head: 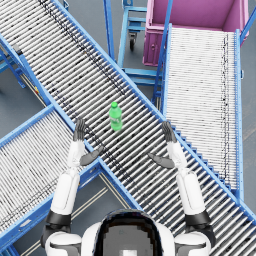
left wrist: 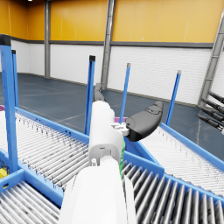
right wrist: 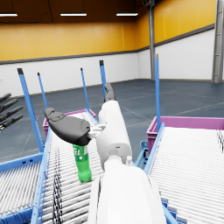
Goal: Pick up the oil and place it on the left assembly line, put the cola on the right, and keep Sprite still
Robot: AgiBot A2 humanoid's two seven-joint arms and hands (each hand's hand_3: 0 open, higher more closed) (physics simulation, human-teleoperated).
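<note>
Between and just ahead of both hands, the green Sprite bottle (head: 115,116) stands upright on the middle roller conveyor (head: 70,60); the left hand (head: 80,145) and the right hand (head: 168,147) hold nothing, fingers spread, neither touching it.

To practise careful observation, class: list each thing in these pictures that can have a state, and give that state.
Sprite bottle: upright on the middle conveyor, not held.
Left hand: open, fingers apart, holding nothing.
Right hand: open, fingers apart, holding nothing.
</note>
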